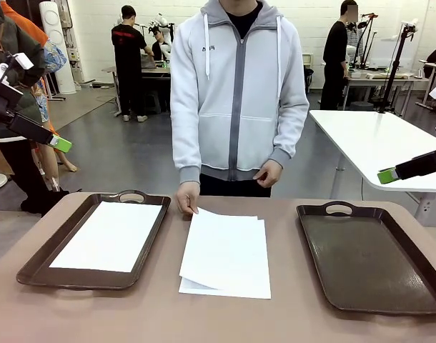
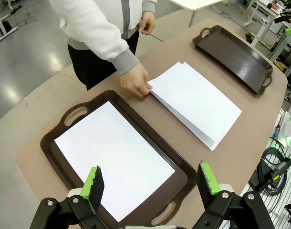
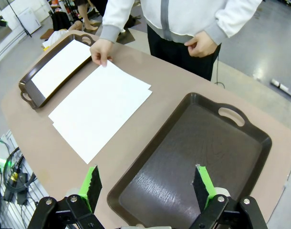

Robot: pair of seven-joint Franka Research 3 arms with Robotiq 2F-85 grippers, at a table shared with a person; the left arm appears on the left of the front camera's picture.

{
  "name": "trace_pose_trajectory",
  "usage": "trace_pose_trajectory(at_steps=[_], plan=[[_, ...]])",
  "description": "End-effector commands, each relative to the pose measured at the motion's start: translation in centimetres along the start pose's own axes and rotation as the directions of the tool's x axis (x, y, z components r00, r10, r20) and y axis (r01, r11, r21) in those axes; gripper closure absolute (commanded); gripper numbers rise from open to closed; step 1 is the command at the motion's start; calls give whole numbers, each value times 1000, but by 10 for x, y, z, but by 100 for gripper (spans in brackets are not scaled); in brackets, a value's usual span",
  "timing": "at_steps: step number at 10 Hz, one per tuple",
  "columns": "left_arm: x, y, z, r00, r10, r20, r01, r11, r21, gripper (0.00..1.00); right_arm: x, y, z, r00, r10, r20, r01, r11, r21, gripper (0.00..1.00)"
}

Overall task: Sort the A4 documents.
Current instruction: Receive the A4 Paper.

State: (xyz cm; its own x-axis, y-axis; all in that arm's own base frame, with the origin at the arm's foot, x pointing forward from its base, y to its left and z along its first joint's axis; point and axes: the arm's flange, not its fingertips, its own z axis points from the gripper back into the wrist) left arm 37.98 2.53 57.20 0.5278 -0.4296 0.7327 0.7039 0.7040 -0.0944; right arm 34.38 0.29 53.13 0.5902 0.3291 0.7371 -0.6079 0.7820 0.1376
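Observation:
A loose stack of white A4 documents (image 1: 226, 254) lies in the middle of the table, also seen in the left wrist view (image 2: 195, 101) and the right wrist view (image 3: 100, 107). A person's hand (image 1: 188, 196) rests on its far left corner. One more white sheet (image 1: 109, 236) lies inside the left brown tray (image 1: 36, 268). The right brown tray (image 1: 368, 257) holds nothing. My left gripper (image 2: 152, 183) hangs open high above the left tray. My right gripper (image 3: 148, 185) hangs open high above the right tray (image 3: 193, 157). In the front view a green-padded finger of each shows at the left (image 1: 59, 143) and right (image 1: 388, 175).
The person in a grey hoodie (image 1: 236, 93) stands at the far edge, between the trays. Bare table surface (image 1: 161, 314) runs along the near edge. A white table (image 1: 379, 139) stands behind on the right.

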Motion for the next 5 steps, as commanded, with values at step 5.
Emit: trace_pose_trajectory(at_steps=[5], plan=[[-1, 0, 0, 1000, -15, -3, 15, 1000, 3, 0, -1, -1, -2, 1000, -6, 5, 5, 1000, 18, 0]])
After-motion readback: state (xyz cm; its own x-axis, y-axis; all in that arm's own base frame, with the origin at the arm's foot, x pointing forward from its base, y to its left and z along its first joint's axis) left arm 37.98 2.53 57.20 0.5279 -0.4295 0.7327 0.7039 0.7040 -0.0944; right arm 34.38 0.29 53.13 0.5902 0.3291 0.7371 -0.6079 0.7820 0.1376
